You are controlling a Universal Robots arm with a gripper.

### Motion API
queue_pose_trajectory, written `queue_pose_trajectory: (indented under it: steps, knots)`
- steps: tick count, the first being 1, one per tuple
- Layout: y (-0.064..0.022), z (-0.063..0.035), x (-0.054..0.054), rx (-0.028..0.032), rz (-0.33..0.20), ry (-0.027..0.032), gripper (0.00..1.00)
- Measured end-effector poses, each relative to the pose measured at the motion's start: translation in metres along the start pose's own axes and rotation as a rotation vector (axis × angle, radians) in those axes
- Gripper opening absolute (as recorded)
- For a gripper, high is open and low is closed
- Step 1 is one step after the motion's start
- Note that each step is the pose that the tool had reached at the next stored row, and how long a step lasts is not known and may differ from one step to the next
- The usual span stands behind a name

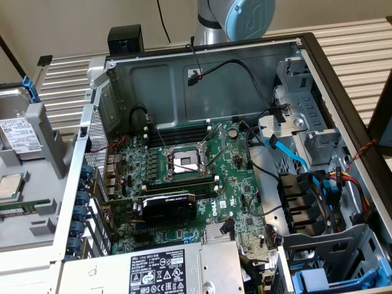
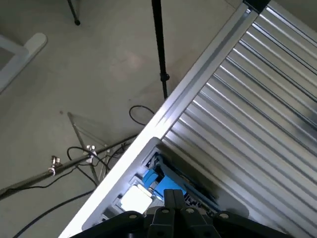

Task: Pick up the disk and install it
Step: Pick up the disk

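Observation:
The disk [image 1: 18,133] stands in a grey holder [image 1: 46,138] at the exterior view's left, outside the computer case. It is silver-grey with a white label, and a blue carrier edge shows at its top. In the wrist view the disk [image 2: 136,198] looks small and far off at the edge of the slatted table, with blue plastic beside its white label. My gripper [image 2: 173,196] hangs in front of it, its black fingers shut together with nothing between them. The arm's blue-capped joint [image 1: 248,15] is behind the case's back wall.
The open case [image 1: 202,67] holds a motherboard [image 1: 184,165], a power-supply box [image 1: 159,269] in front, and grey drive cages [image 1: 306,131] with blue and black cables on the exterior view's right. A processor chip [image 1: 9,185] lies below the disk holder. Tripod legs [image 2: 158,44] stand on the floor.

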State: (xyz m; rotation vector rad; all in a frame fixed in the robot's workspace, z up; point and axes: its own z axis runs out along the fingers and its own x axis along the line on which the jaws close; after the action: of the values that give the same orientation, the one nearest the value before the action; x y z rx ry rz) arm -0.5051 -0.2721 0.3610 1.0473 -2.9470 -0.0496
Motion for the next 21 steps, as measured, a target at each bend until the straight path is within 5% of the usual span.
queue_pose_trajectory:
  steps: [12, 21]
  knots:
    - [0.0, 0.0, 0.0, 0.0005, -0.22, 0.0075, 0.12]
    - [0.0, 0.0001, 0.0, 0.0009, -0.382, 0.0131, 0.54]
